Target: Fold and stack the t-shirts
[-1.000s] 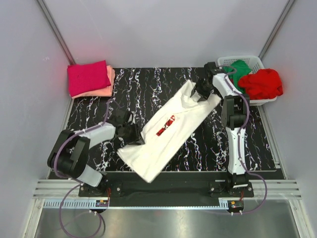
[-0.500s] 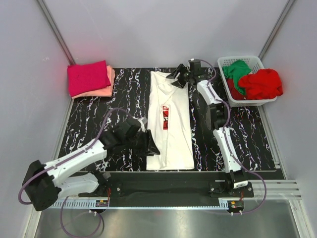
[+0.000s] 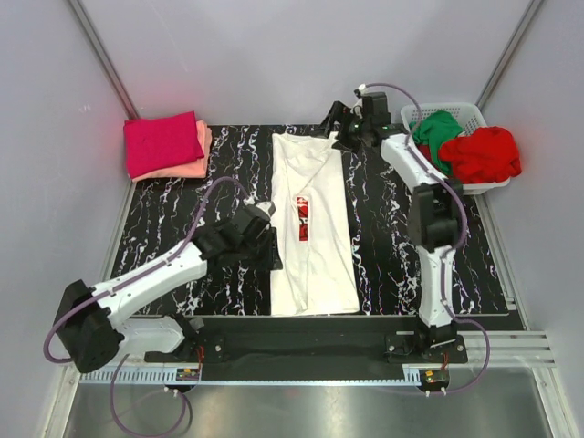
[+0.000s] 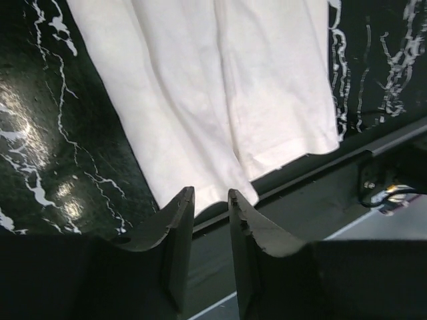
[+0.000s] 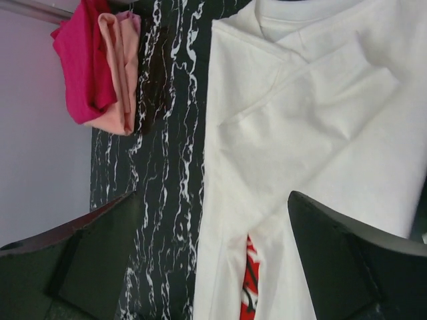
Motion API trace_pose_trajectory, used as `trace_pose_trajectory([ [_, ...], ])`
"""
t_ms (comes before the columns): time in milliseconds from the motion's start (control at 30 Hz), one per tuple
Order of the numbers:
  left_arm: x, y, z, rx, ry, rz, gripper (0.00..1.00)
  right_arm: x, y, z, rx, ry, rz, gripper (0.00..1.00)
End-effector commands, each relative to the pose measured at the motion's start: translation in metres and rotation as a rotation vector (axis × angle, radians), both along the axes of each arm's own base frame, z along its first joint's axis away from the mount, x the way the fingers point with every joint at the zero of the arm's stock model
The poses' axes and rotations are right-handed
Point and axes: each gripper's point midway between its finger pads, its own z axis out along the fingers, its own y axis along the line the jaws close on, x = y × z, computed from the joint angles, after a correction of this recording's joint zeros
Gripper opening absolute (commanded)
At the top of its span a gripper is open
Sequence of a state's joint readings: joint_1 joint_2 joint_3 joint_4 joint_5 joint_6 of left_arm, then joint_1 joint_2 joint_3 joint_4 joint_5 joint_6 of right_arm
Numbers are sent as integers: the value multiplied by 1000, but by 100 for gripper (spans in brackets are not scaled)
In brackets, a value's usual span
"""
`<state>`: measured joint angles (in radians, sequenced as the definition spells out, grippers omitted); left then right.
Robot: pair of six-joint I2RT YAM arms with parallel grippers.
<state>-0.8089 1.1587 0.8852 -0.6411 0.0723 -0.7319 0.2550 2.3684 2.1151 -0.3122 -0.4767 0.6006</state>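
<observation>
The white t-shirt (image 3: 310,228) lies as a long folded strip mid-bench. It is limp cotton and would likely sag unless pinched at the hem corners. The left hand (image 4: 210,197), narrowly parted and empty, hovers by the shirt's near-left corner. The right hand (image 5: 212,195) gapes empty over the collar. The far-right basket (image 3: 470,111) holds the green tee (image 3: 443,128) and red tee (image 3: 484,153).

Overhead view facing down, wrist views close, all sharing white t-shirt (image 3: 319,265)
</observation>
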Motion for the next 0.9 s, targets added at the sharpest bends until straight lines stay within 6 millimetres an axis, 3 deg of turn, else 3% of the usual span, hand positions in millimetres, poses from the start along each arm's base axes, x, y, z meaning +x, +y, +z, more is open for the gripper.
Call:
trace_pose_trajectory([
  [0,29,-9,11,31,-110,-13,28,-45,-36,89,-119,-155,-44,100],
  [33,32,-11,7,35,-104,-9,26,-65,-46,57,-158,-67,-60,100],
  [67,37,-16,0,37,-98,-6,25,-79,-52,50,-174,-41,-72,100],
  [100,39,-19,-5,39,-93,-6,24,-96,-57,68,-169,-69,-79,99],
  [133,40,-21,-11,38,-84,-2,21,-122,-64,28,-197,24,-71,99],
  [167,44,-31,-17,16,-78,-11,20,-135,-67,22,-196,46,-73,98],
  [200,44,-34,-23,12,-68,-16,19,-151,-68,31,-177,33,-68,98],
  [233,45,-37,-29,11,-60,-20,17,-176,-73,1,-193,111,-58,96],
  [267,47,-40,-43,23,-42,-22,17,-191,-73,-5,-179,138,-48,95],
  [300,48,-42,-49,30,-34,-25,16,-202,-75,2,-162,125,-49,93],
  [333,49,-43,-56,39,-22,-23,15,-222,-78,-16,-162,173,-41,92],
  [400,47,-53,-74,41,16,-45,14,-241,-78,-10,-136,158,-28,91],
  [433,47,-61,-76,19,19,-62,15,-254,-82,-21,-146,185,-28,91],
  [467,45,-65,-87,30,35,-76,16,-260,-86,-15,-155,159,-36,91],
  [600,29,-82,-108,62,81,-144,16,-281,-96,-20,-187,170,-46,91],
  [633,27,-84,-108,57,85,-153,16,-287,-97,-25,-190,185,-42,91],
  [733,30,-86,-81,23,33,-146,25,-302,-98,-29,-185,219,-30,91],
  [767,30,-82,-59,9,-2,-136,37,-306,-99,-27,-181,217,-31,91],
  [833,35,-71,-32,36,-59,-117,50,-324,-105,-38,-202,267,-36,91],
  [867,35,-66,-9,11,-101,-111,72,-334,-110,-39,-215,285,-49,92],
])
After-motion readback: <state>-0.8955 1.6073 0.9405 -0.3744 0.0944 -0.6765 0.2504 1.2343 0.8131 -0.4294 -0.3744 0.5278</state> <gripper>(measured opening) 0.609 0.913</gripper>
